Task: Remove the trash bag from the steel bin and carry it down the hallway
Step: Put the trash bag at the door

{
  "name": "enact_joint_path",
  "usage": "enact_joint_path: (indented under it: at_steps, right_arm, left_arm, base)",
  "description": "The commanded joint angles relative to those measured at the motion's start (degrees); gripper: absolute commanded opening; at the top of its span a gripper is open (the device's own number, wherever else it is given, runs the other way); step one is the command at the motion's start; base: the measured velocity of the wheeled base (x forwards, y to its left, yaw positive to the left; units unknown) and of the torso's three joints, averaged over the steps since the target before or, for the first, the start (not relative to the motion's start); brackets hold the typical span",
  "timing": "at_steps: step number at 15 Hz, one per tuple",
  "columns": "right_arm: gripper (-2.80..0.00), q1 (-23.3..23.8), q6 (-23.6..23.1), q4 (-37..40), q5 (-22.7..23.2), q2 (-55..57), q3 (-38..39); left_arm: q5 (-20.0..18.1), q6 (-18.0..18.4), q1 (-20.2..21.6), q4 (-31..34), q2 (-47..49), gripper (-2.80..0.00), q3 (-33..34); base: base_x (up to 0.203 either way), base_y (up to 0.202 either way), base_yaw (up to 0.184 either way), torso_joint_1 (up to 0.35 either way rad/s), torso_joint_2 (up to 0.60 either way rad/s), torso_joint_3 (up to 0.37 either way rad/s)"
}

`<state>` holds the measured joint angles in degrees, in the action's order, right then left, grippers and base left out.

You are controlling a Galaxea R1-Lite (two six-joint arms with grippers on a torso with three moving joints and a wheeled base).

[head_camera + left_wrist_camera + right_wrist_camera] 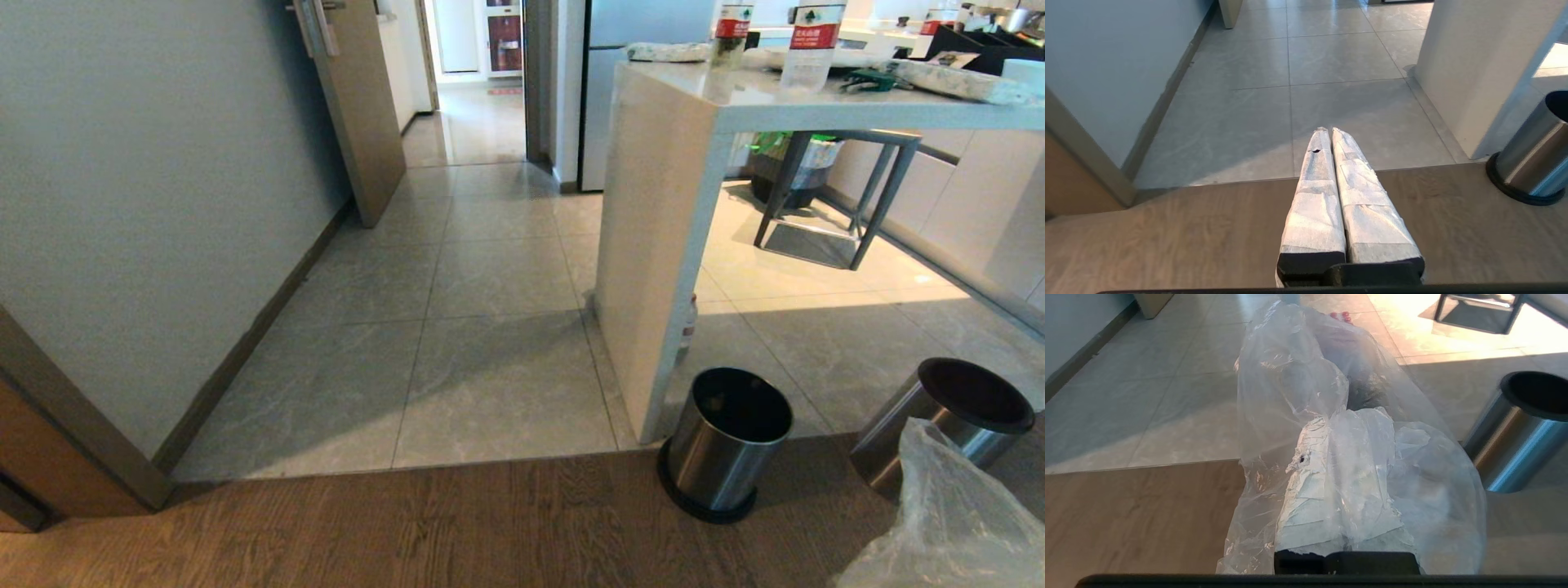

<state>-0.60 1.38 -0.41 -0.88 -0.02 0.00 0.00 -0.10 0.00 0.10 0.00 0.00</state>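
Pinching the crinkly clear plastic trash bag [1290, 396] in my right gripper [1331, 428], I feared it snagging the round brushed-steel bin [1515, 428] at two o'clock.

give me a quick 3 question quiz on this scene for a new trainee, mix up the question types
1. True or false: the trash bag is draped over the right gripper, whose fingers are shut on it.
2. How many steel bins stand by the counter leg: A one, B two, C three?
3. Fill in: the left gripper is shut and holds ____.

Key:
1. True.
2. B: a near steel bin and a far steel bin, both without a bag.
3. Nothing; it hangs over the wood floor, facing the hallway.
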Motion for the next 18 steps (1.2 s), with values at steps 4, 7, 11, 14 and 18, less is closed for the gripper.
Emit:
enact_joint_path:
  at_steps: [4,7,11,14,18]
  right_arm:
    - [-2.80,0.0,0.0,0.0,0.0,0.1,0.1]
    - [-2.80,0.0,0.0,0.0,0.0,0.1,0.1]
    - [-2.80,0.0,0.0,0.0,0.0,0.1,0.1]
    - [-2.80,0.0,0.0,0.0,0.0,0.1,0.1]
    - [-2.80,-0.1,0.0,0.0,0.0,0.1,0.1]
  left_arm:
    - [0.0,0.0,0.0,0.0,0.0,-2.80,0.0]
    - [0.0,0.0,0.0,0.0,0.0,-2.80,0.0]
    - [0.0,0.2,0.0,0.0,0.0,-2.80,0.0]
    - [0.0,0.1,0.0,0.0,0.0,-2.80,0.0]
    - [0.0,0.2,0.0,0.0,0.0,-2.80,0.0]
  base:
    - [0.000,0.191,0.001,-0.001,0.00,0.005]
    - [0.000,0.194,-0.002,0.001,0.00,0.003]
    - [0.000,0.154,0.001,0.002,0.00,0.005]
    - [0.000,0.000,0.000,0.000,0.00,0.000]
    - [0.000,0.000,0.000,0.000,0.00,0.000]
